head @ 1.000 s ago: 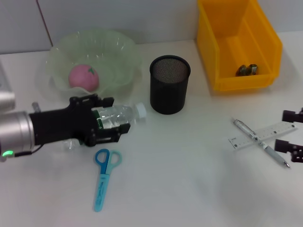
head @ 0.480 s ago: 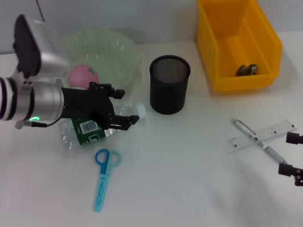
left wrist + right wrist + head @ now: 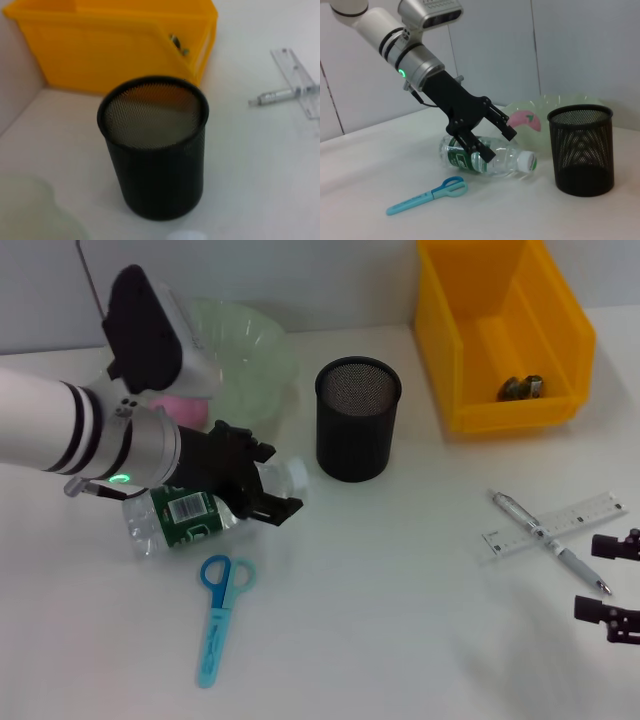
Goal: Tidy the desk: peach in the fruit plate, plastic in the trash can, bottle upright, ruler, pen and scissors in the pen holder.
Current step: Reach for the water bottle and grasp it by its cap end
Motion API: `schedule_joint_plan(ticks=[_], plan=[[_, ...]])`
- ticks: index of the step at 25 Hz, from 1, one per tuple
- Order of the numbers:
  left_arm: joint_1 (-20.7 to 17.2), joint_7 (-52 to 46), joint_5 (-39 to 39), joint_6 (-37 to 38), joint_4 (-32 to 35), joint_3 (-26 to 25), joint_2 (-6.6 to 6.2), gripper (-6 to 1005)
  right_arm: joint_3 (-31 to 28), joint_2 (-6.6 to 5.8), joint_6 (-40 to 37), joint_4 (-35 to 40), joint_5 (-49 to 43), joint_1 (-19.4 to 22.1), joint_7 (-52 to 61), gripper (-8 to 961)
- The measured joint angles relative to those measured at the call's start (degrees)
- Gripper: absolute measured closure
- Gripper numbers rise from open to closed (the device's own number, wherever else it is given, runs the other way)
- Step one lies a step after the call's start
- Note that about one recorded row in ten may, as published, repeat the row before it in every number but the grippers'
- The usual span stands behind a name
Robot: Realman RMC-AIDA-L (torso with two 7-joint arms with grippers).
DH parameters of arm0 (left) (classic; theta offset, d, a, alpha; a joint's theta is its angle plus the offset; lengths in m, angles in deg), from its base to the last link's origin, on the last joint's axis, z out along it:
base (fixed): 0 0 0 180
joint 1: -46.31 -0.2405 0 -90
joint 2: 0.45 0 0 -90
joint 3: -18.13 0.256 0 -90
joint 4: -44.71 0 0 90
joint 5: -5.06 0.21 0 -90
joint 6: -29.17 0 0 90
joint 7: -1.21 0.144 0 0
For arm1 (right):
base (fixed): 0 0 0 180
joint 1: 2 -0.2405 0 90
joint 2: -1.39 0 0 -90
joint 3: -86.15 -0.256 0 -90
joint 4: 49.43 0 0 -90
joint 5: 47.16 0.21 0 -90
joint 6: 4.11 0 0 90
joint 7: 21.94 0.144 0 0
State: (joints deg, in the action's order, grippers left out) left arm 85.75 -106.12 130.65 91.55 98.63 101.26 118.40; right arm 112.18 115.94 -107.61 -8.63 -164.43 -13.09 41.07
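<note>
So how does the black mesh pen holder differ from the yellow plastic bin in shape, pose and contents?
The black mesh pen holder is a round cylinder of see-through mesh; the yellow plastic bin is rectangular with solid walls. The pen holder looks empty in the left wrist view, while the bin holds a small dark crumpled item. The pen holder stands near the middle of the desk, the bin farther to the robot's right. Both stand upright with open tops.

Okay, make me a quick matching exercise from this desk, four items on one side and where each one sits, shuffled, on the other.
Items:
1. peach
2. bottle
3. scissors
4. pen

Places:
A. lying across the ruler
B. in the green fruit plate
C. on its side under the left gripper
D. flat on the desk, near the bottle

Pairs: 1-B, 2-C, 3-D, 4-A
</note>
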Motion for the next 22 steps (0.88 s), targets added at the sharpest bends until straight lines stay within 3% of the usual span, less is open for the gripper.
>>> schedule_joint_plan(ticks=[13,22], plan=[[1.25,-6.67,7.07,-1.1,0.3,1.03,0.07,243,-0.02,0.07,0.0,-0.72,-1.06,-1.08,-0.05,122],[1.22,-6.81,7.98,-1.41,1.59,2.74,0.16,245,-0.21,0.07,0.09,-1.17,-2.1,-1.71,-0.08,123]])
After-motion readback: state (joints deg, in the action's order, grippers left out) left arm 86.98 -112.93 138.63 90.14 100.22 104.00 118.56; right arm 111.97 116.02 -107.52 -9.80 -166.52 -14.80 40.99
